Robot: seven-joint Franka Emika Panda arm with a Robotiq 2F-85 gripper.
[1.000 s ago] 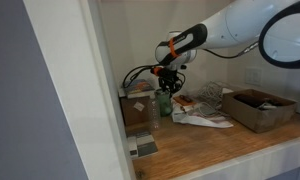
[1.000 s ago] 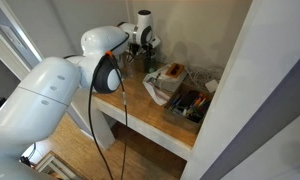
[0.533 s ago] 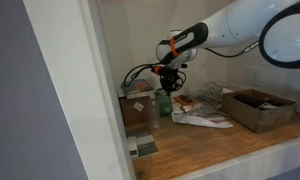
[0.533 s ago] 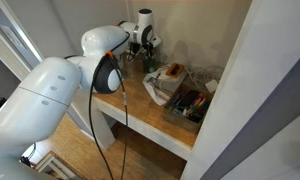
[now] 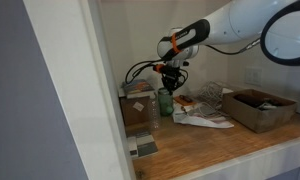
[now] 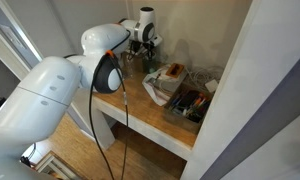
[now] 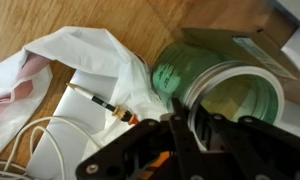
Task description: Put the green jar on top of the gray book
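The green jar (image 5: 165,102) stands on the wooden shelf, beside a brown box (image 5: 136,111). In the wrist view it is a translucent green glass jar (image 7: 195,70) lying large under the fingers. My gripper (image 5: 170,84) comes down on it from above; in the wrist view the gripper (image 7: 190,128) is shut on the jar's rim. The gray book (image 5: 143,147), small, dark and flat with a pale patch, lies at the shelf's front corner, below the box. In an exterior view the gripper (image 6: 145,47) is at the back of the alcove.
White cloth and papers (image 5: 202,118) lie beside the jar, with a thin cable and orange box-like item (image 7: 108,104). A cardboard tray (image 5: 258,110) of items sits farther along. A white frame (image 5: 90,90) and the back wall close the space in.
The gripper has closed on the green jar's rim. Nothing else has moved.
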